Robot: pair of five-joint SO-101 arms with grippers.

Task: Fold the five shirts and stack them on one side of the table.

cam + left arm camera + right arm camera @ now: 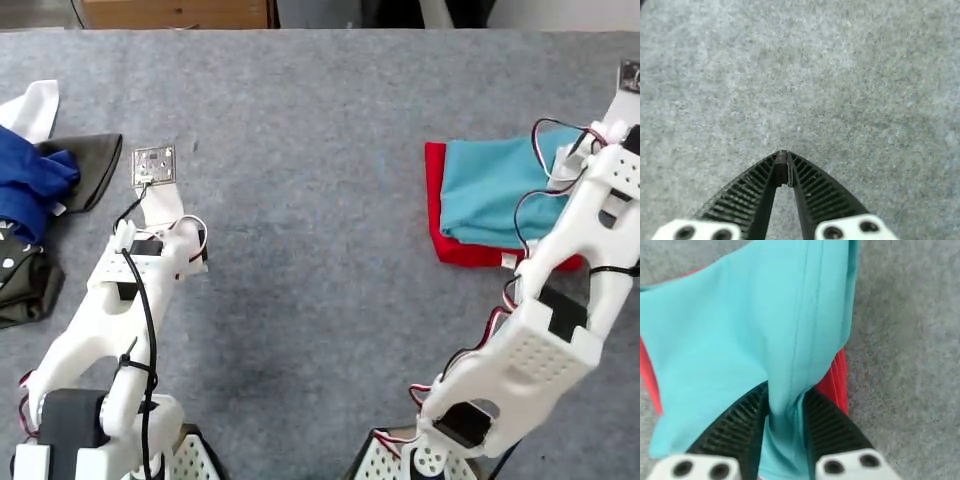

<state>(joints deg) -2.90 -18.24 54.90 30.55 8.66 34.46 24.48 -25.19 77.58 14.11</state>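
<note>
The right gripper (pixel 786 390) is clamped on a pinch of the teal shirt (pixel 740 315), cloth bunched between its two jaws. That shirt lies on top of a folded red shirt (pixel 437 205), whose edge shows along one side and underneath, and the two make a small stack on the right side of the grey table (pixel 320 150). The left gripper (pixel 784 160) has its jaws together on nothing and hangs over bare grey surface, well apart from any cloth.

Across the table, at its left edge, sits a loose heap: a blue shirt (pixel 30 185), a dark olive one (pixel 95 165), a white one (pixel 35 105) and more dark cloth (pixel 20 290), none of it folded. I'd say two of five are about done, the teal one perhaps needing release and tidying, and the heap remains.
</note>
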